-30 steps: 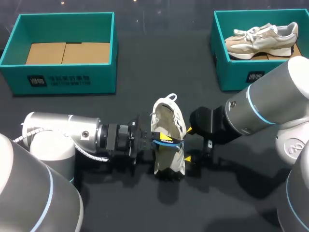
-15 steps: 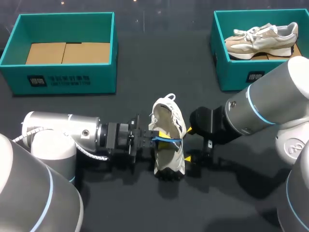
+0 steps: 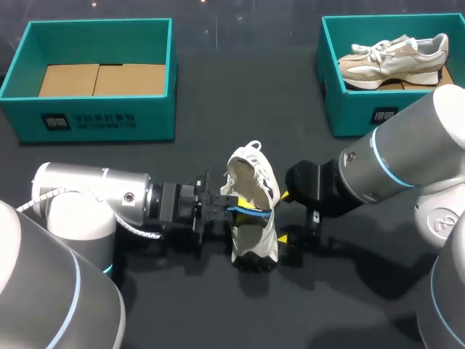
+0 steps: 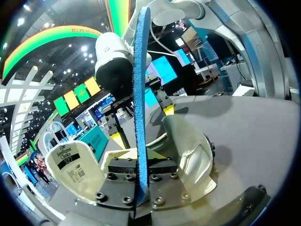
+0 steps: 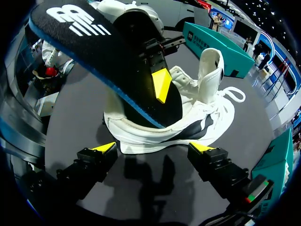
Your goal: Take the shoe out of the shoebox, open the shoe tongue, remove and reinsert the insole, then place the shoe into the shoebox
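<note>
A white shoe [image 3: 254,236] stands upright at the middle of the dark table. My left gripper [image 3: 234,209] comes in from the left and is shut on the insole [image 3: 252,209], which is black with a blue edge and sticks out of the shoe's opening. In the left wrist view the insole [image 4: 140,103] stands edge-on between the fingers, with the shoe [image 4: 190,150] beside it. My right gripper [image 3: 283,217] is open at the shoe's right, both yellow tips on that side. In the right wrist view that gripper [image 5: 153,148] faces the shoe [image 5: 207,110] and the insole [image 5: 103,59].
An open teal shoebox [image 3: 22,65] with a cardboard floor stands at the back left. A second teal box [image 3: 349,113] at the back right holds a beige shoe [image 3: 396,58]. Both arms take up the table's front half.
My left gripper has drawn back slightly to the left with the insole. The shoe has shifted a little with it. The right arm has kept still.
</note>
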{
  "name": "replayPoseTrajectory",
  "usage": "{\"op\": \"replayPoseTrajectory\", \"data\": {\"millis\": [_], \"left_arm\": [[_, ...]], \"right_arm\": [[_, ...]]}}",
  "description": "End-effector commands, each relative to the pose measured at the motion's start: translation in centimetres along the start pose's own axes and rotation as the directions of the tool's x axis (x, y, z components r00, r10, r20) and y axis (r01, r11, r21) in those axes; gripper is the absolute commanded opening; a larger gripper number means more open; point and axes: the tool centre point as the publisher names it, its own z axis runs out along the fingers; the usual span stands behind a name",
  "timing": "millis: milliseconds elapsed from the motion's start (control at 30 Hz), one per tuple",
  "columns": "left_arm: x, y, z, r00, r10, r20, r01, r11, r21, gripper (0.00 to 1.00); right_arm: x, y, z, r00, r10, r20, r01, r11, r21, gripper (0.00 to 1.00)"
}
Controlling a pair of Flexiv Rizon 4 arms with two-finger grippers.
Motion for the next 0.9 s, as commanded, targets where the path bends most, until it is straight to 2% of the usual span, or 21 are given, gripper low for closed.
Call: {"op": "replayPoseTrajectory", "data": {"millis": [33,533,567,700,900], "left_arm": [[-0.1,0.6,0.3,1.0,-0.004,-0.003,0.004,1.0,-0.011,0.0],[-0.2,-1.2,0.4,1.0,-0.019,0.004,0.019,0.999,0.034,0.0],[-0.2,-1.3,0.4,1.0,-0.02,0.006,0.02,0.999,0.039,0.06],[-0.3,-1.8,0.3,1.0,-0.022,0.01,0.021,0.998,0.051,0.06],[-0.1,-2.1,0.4,1.0,-0.017,-0.001,0.017,0.999,0.051,0.16]], "right_arm": [[0.1,0.0,0.0,1.0,0.0,0.003,0.0,1.0,0.0,1.0],[0.1,0.0,0.0,1.0,0.0,0.003,0.0,1.0,0.0,1.0],[0.1,0.0,0.0,1.0,0.0,0.003,0.0,1.0,0.0,1.0],[0.1,0.0,0.0,1.0,0.0,0.003,0.0,1.0,0.0,1.0],[0.1,0.0,0.0,1.0,0.0,0.003,0.0,1.0,0.0,1.0]]}}
